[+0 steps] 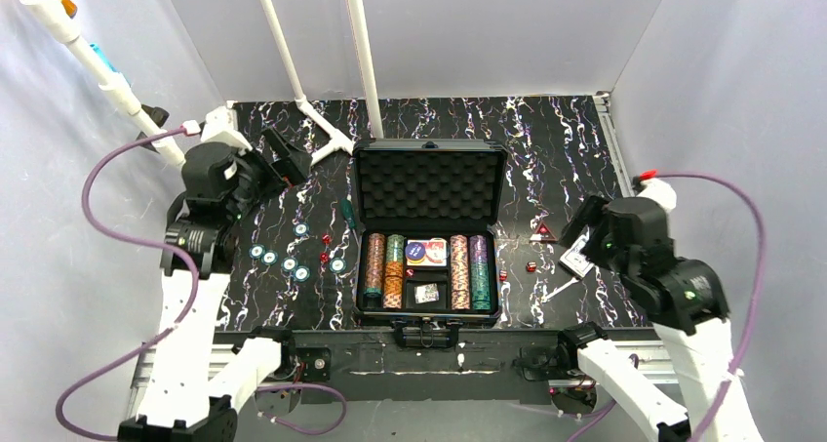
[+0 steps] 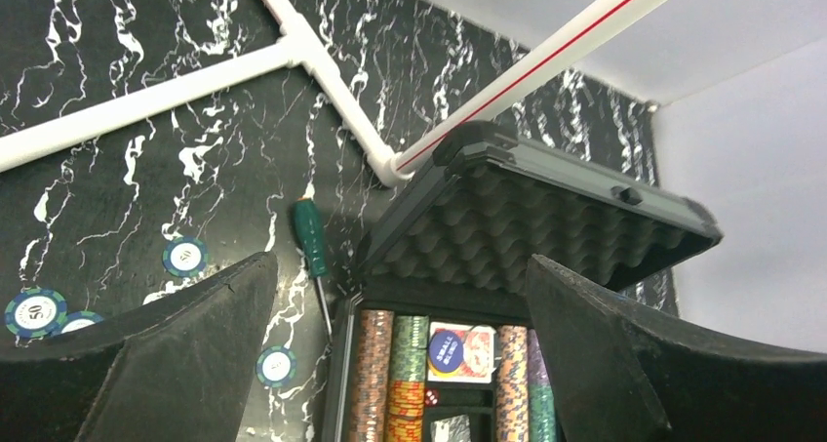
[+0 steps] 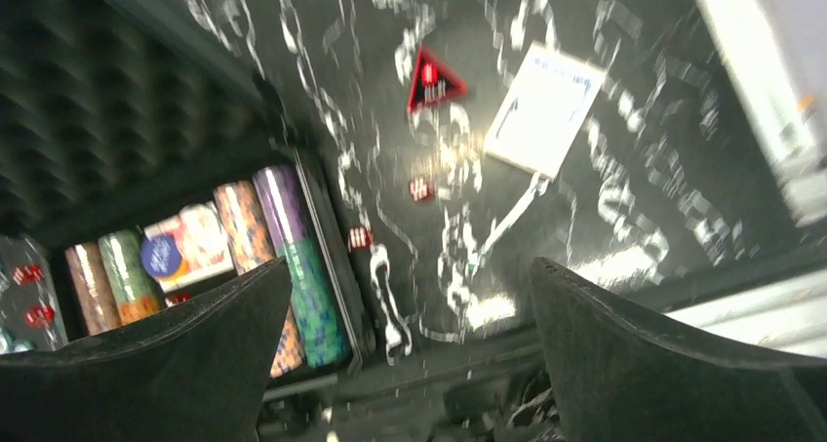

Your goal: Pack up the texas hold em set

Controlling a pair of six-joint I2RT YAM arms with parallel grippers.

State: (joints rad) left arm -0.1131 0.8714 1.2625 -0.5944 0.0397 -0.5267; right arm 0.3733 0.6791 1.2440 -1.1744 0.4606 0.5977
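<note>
The black hard case (image 1: pixel 358 266) is parked in the middle of the marbled table (image 1: pixel 546 149), close to the near edge. Its long axis is laid left to right, and the lid (image 1: pixel 427 188) is propped open toward the far side with egg-crate foam showing. Inside, rows of striped chips (image 1: pixel 459 271) are stacked on edge running near to far, with a card deck (image 1: pixel 426 253) tucked between them.

A scatter of loose chips (image 1: pixel 290 263), flat teal-and-white discs, is left lying to the case's left, nearest the left gripper (image 1: pixel 290 161), which is held spread wide with nothing in it. On the right, a red triangle piece (image 1: pixel 543 232), tiny red dice (image 1: pixel 531 266) and a flat white card-like piece (image 3: pixel 544 110) are found close by the right gripper (image 1: pixel 583 229), likewise gaping and empty. The dice are probably the fiddly part: small, hard, glossy.
</note>
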